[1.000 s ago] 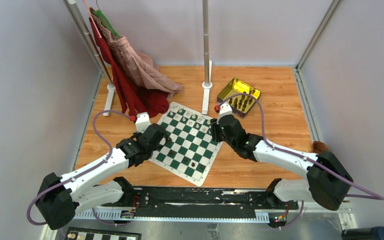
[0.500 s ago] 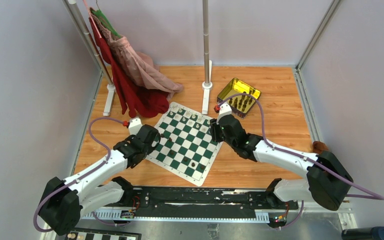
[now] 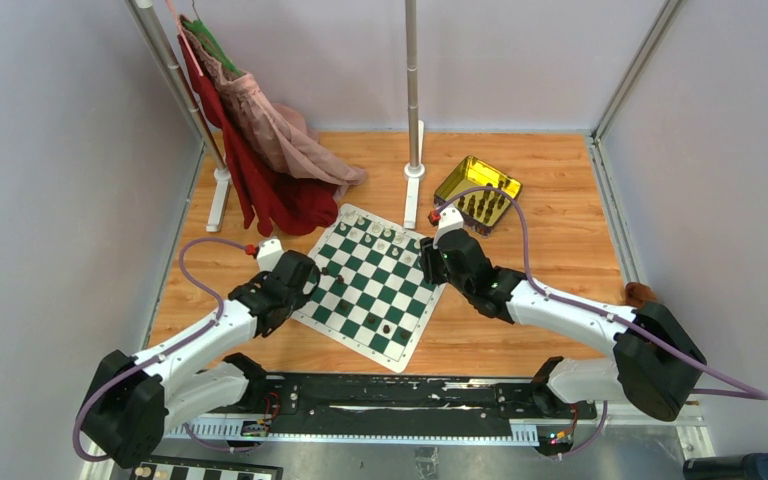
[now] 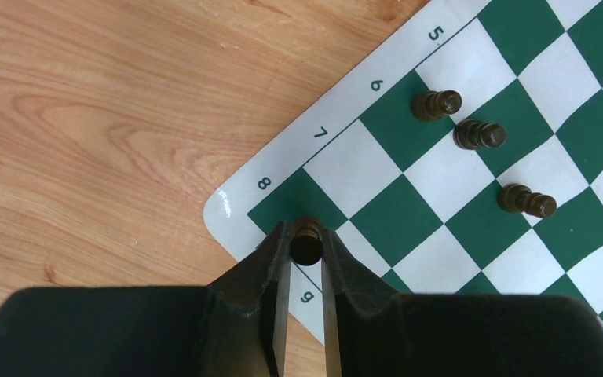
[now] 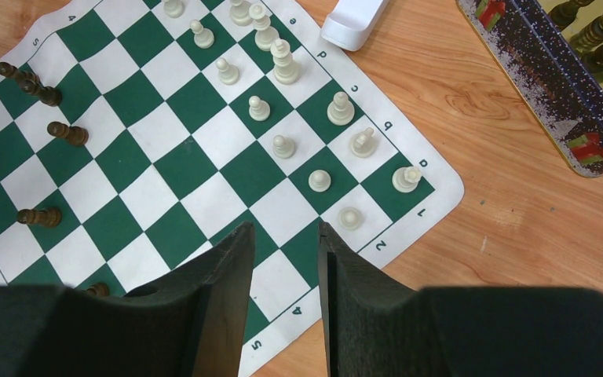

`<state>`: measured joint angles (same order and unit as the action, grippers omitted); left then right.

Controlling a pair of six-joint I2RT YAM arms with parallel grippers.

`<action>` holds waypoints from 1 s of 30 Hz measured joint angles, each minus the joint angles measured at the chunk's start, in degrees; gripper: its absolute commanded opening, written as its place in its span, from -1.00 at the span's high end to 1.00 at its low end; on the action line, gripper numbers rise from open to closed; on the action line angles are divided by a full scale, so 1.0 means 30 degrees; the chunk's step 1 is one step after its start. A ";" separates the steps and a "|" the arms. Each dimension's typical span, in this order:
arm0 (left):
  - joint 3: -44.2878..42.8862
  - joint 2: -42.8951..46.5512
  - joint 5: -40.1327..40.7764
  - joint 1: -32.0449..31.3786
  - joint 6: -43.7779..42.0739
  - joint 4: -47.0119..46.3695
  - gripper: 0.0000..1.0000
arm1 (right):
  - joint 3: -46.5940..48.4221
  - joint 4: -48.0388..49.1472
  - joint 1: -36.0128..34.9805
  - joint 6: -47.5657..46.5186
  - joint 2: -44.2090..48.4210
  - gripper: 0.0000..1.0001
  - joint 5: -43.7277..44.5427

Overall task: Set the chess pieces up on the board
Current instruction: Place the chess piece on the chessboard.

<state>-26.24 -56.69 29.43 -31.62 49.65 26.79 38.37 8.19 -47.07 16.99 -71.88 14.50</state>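
Cream pieces (image 5: pixel 286 67) stand in two rough rows along the lettered edge of the board (image 5: pixel 165 169); that side looks close to complete. The dark side lags: only a few dark pieces (image 4: pixel 479 135) are on the mat, scattered, some near the numbered edge by the printed 5 and 6, others farther across the board, not in ranks. More dark figures wait in the yellow tray (image 3: pixel 477 193) off the board's far corner. Judged roughly half done, with most of the dark set left to place. The left gripper (image 4: pixel 307 236) is clamped on the held piece (image 4: pixel 307 247), a dark one pinched between both fingers, over the green corner square beside the printed 8. Whether its base touches the mat I cannot tell. The right gripper (image 5: pixel 283 234) hangs with jaws parted and nothing between them, over bare squares, the cream rows well beyond its tips.
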 measured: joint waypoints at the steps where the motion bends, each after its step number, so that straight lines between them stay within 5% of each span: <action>1: 0.0022 -0.0044 0.0000 0.0000 0.0000 -0.0022 1.00 | 0.0000 0.0000 0.0000 0.0007 0.0000 0.21 0.0000; 13: 0.0444 -0.0197 0.0044 0.0000 0.0022 -0.0182 0.99 | -0.0007 0.0000 0.0000 0.0095 -0.0007 0.21 -0.0015; 21: 0.0444 -0.0240 0.0102 0.0000 0.0036 -0.0197 0.38 | -0.0015 0.0000 0.0000 0.0124 -0.0007 0.21 -0.0029; 30: 0.0474 -0.0270 0.0117 0.0007 0.0087 -0.0182 0.16 | -0.0044 0.0000 0.0000 0.0138 -0.0044 0.21 -0.0146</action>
<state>-24.82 -57.49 29.78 -31.59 49.91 26.24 38.24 8.19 -47.07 17.41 -72.01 14.06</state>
